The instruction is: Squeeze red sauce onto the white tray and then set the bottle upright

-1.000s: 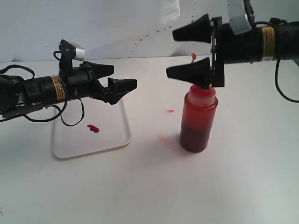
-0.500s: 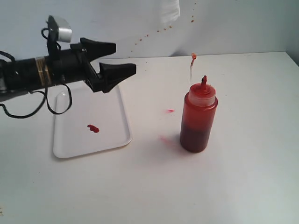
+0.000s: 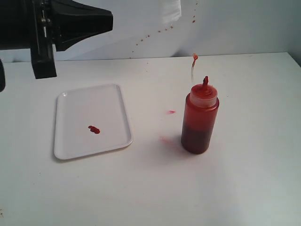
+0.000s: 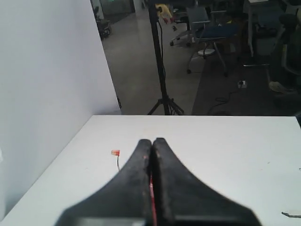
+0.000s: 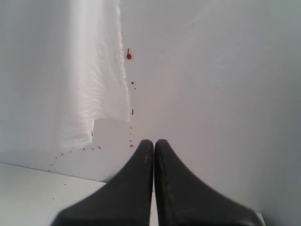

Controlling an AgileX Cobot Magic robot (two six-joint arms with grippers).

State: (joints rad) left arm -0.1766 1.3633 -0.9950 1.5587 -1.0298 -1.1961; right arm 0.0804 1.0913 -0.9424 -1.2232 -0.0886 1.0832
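In the exterior view, the bottle (image 3: 200,123) is standing upright on the table (image 3: 244,179), apart from the white tray (image 3: 94,101) and to its right. Its thin tethered tip (image 3: 194,57) is sticking up above the cap. A small blob of red sauce (image 3: 93,129) is lying on the tray. Pinkish smears (image 3: 165,140) are showing on the table between tray and bottle. The left pincer (image 3: 109,21) is hanging high at the upper left, touching nothing.

In the left wrist view, the left pincer (image 4: 153,142) is pressing its fingers together on nothing above the table (image 4: 235,141). The bottle's tethered tip (image 4: 115,153) is peeking out just beside them.

In the right wrist view, the right pincer (image 5: 154,142) is likewise pressing its fingers together, empty. It is pointing at a wall (image 5: 211,70) speckled with red dots.
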